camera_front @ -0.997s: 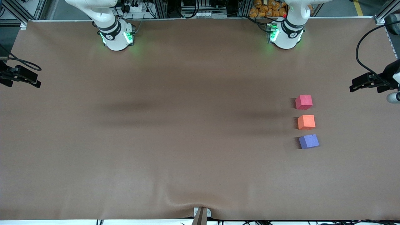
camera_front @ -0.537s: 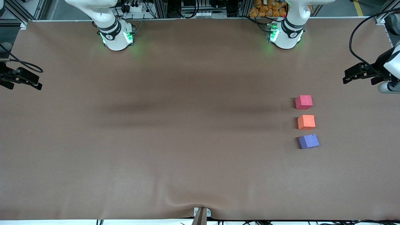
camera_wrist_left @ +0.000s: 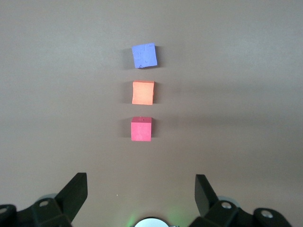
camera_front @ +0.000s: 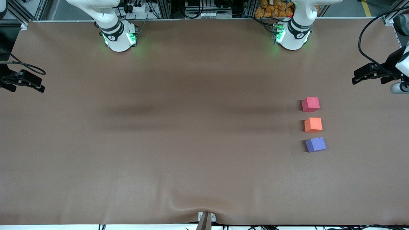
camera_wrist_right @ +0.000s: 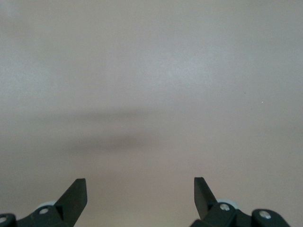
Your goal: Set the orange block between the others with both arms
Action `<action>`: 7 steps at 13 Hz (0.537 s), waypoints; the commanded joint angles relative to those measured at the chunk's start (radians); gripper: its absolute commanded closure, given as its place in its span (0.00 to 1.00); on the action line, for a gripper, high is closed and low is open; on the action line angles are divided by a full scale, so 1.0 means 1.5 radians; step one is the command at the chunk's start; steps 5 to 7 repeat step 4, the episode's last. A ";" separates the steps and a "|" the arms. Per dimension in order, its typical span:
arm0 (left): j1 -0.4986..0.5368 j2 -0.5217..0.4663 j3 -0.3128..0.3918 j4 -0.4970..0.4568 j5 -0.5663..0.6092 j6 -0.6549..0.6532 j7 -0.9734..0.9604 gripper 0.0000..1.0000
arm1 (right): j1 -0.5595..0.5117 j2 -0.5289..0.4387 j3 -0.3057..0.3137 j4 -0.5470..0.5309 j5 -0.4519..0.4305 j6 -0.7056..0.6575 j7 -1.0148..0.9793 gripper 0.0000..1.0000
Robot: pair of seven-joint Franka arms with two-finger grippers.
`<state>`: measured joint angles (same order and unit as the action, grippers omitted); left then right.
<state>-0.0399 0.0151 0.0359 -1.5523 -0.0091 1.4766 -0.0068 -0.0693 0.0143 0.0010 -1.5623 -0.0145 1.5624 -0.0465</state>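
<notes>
Three small cubes stand in a row toward the left arm's end of the table, each apart from its neighbour. The orange block is the middle one. The pinkish-red cube lies farther from the front camera and the purple-blue cube nearer. My left gripper hangs high over that end of the table, open and empty. My right gripper hangs open and empty over bare brown table at the right arm's end.
A brown cloth covers the whole table, with a small wrinkle at its front edge. The white arm bases with green lights stand along the edge farthest from the front camera.
Both grippers have drifted slightly at the table's ends, the left one shifting toward the bases' edge. The three cubes have not moved.
</notes>
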 commanded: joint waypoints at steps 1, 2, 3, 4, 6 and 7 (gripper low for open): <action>-0.003 -0.014 0.007 -0.005 -0.001 -0.006 -0.007 0.00 | 0.001 -0.009 0.000 -0.009 0.000 0.007 -0.006 0.00; -0.003 -0.013 0.011 -0.004 -0.001 -0.003 -0.011 0.00 | 0.001 -0.009 0.000 -0.009 0.000 0.007 -0.006 0.00; -0.004 -0.013 0.011 0.000 -0.001 -0.003 -0.012 0.00 | 0.001 -0.009 0.000 -0.009 0.000 0.007 -0.006 0.00; -0.005 -0.013 0.011 0.000 0.000 -0.003 -0.014 0.00 | 0.001 -0.009 0.000 -0.010 0.000 0.007 -0.006 0.00; -0.005 -0.013 0.011 0.000 0.000 -0.003 -0.014 0.00 | 0.001 -0.009 0.000 -0.010 0.000 0.007 -0.006 0.00; -0.005 -0.013 0.011 0.000 0.000 -0.003 -0.014 0.00 | 0.001 -0.009 0.000 -0.010 0.000 0.007 -0.006 0.00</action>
